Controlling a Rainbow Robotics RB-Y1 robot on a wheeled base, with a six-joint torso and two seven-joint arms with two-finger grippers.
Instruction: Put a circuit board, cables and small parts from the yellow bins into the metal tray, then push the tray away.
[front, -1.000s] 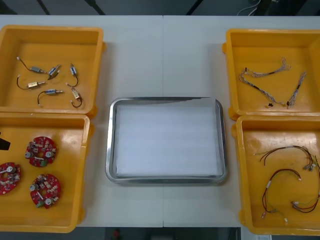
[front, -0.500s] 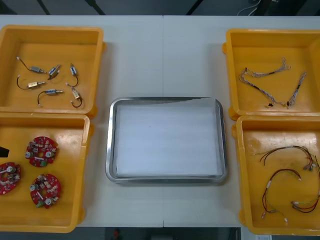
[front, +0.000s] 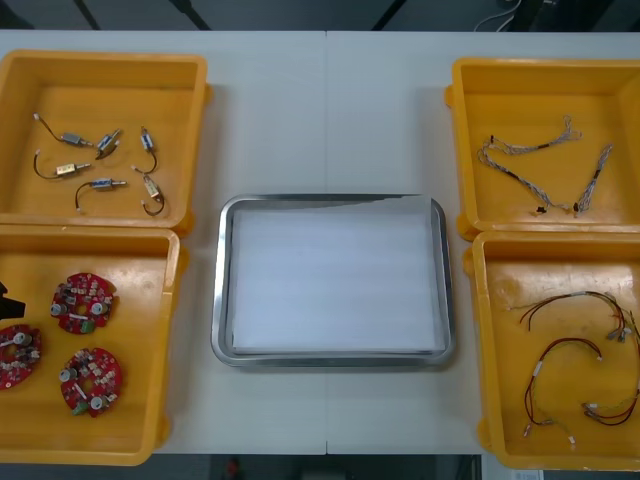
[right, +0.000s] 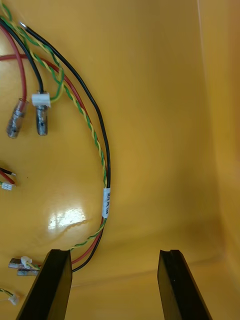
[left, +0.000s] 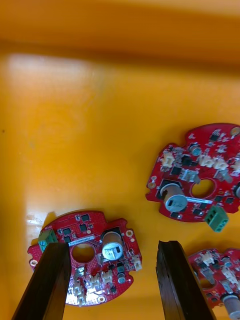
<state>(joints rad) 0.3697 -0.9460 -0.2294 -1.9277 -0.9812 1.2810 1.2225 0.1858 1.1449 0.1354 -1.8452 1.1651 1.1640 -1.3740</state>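
Left arm, ours and the nearer one: left gripper (left: 112, 282) spread wide, low in the near-left yellow bin (front: 170, 300) | round red circuit board (left: 107, 250) flat between its fingers, closer to one; we judge straight down | right gripper (right: 112, 285) spread beside red and yellow cables (right: 106, 200) | metal tray (front: 222, 290) unfilled.

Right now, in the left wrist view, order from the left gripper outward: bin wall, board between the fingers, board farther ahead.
1. The board between the fingers, inside the open left gripper.
2. The board farther ahead, past one finger's tip.
3. The bin wall, beyond both boards.
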